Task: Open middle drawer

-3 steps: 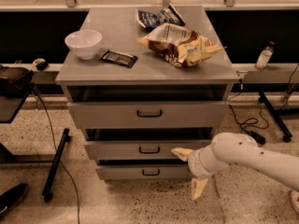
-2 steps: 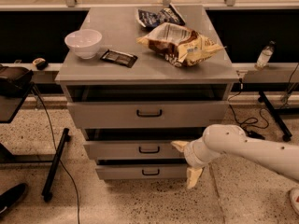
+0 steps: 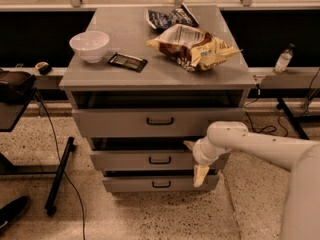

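The grey cabinet has three drawers. The middle drawer (image 3: 130,160) has a medium-height front and a small black loop handle (image 3: 160,160) at its centre. A dark gap runs above its front. My gripper (image 3: 194,160) is in front of the right part of this front, to the right of the handle. Its pale fingers are spread one above the other, the upper fingertip (image 3: 189,145) at the drawer's top edge and the lower one (image 3: 200,175) in front of the bottom drawer. It holds nothing. My white arm (image 3: 260,146) reaches in from the right.
The tallest top drawer (image 3: 115,123) and the slim bottom drawer (image 3: 130,184) flank the middle one. On the cabinet top are a white bowl (image 3: 90,45), a black flat packet (image 3: 128,61), a chip bag (image 3: 192,46) and a dark bag (image 3: 170,18). A black stand (image 3: 60,174) is on the left.
My arm has swung left and closer to the cabinet. The gripper has moved from the floor side at the right onto the right part of the middle drawer's front.
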{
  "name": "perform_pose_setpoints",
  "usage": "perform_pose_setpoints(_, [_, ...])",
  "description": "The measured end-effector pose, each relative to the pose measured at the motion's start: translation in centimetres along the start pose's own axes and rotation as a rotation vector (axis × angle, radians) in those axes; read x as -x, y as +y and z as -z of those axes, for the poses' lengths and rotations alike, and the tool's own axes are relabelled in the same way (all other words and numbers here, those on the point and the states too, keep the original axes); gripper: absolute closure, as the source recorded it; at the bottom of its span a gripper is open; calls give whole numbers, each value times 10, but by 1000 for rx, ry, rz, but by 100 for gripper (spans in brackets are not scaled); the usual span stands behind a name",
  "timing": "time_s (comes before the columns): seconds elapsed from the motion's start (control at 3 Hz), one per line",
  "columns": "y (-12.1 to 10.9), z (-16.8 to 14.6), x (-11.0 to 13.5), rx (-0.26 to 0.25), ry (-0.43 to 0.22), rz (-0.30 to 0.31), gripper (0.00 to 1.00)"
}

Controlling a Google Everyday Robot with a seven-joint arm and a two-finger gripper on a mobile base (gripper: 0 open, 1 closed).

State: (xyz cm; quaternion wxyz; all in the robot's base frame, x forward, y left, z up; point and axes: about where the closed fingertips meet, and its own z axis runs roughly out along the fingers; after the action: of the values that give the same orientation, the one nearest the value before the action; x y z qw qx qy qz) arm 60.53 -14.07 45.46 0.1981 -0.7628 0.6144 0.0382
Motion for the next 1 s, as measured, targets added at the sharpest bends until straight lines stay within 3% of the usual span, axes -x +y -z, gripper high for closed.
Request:
perform_pose_setpoints(0.33, [-5, -22, -16, 42, 34, -61, 0])
perform_pose_setpoints(0.67, [-1, -31, -27, 59, 53, -119, 18])
perform_pose_setpoints(1.0, [4, -15, -27, 14, 79, -121, 42])
